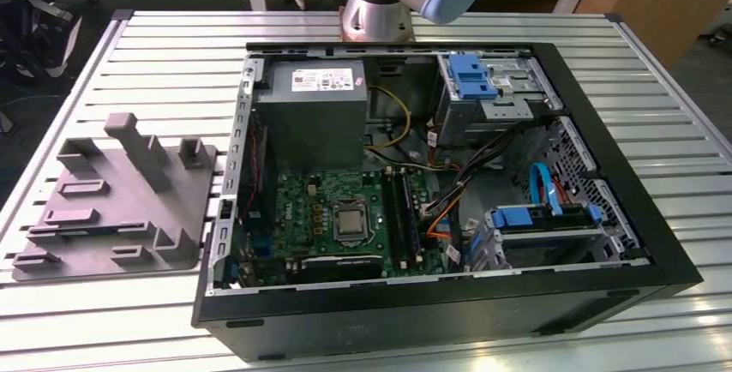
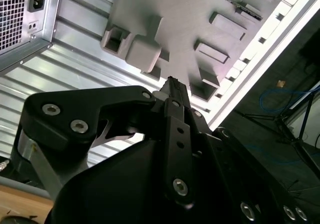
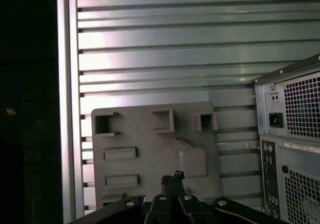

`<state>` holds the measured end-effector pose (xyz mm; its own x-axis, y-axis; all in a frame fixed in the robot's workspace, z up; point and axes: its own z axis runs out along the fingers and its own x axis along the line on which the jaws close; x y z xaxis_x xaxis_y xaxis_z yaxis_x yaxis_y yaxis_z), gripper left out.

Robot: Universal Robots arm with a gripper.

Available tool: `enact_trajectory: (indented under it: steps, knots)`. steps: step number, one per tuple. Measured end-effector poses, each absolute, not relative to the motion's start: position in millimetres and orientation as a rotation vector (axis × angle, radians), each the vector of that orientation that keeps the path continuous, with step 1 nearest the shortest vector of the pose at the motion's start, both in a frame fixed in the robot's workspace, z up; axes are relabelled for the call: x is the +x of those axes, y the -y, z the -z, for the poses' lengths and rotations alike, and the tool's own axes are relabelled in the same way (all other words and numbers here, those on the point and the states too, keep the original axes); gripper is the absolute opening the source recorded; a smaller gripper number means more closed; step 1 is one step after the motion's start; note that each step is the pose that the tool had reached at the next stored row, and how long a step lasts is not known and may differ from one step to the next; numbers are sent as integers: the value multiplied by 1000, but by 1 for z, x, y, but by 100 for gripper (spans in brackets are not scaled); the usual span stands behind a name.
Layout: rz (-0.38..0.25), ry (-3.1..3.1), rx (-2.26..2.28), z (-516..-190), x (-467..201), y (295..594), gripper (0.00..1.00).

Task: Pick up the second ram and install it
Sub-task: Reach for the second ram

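gripper [image 3: 173,180]: clenched | pose: pointing straight down over grey tray [image 3: 145,134] | tray beside computer case [image 3: 300,109]

Slatted metal counter [image 3: 175,49]. Grey moulded tray [image 3: 145,159] lies flat on it, with recesses and raised blocks visible. Computer case [image 3: 295,149] stands just beside the tray, rear panel showing a power socket [image 3: 275,119] and vent grille [image 3: 302,106]. Gripper [image 3: 172,179] hangs over the tray, with its dark fingers [image 3: 166,186] meeting at the tips.

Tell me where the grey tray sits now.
In the exterior view the grey tray lies on the slatted table to the exterior view's left of the open computer case; in both wrist views the gripper hangs over it.
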<state>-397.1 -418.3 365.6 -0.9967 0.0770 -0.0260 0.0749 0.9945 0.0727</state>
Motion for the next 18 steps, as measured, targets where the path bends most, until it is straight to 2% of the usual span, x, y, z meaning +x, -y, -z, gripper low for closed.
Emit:
enact_trajectory:
  steps: [18]
  knots:
    - [-112, -3108, 118, -353, -409, 443, 10]
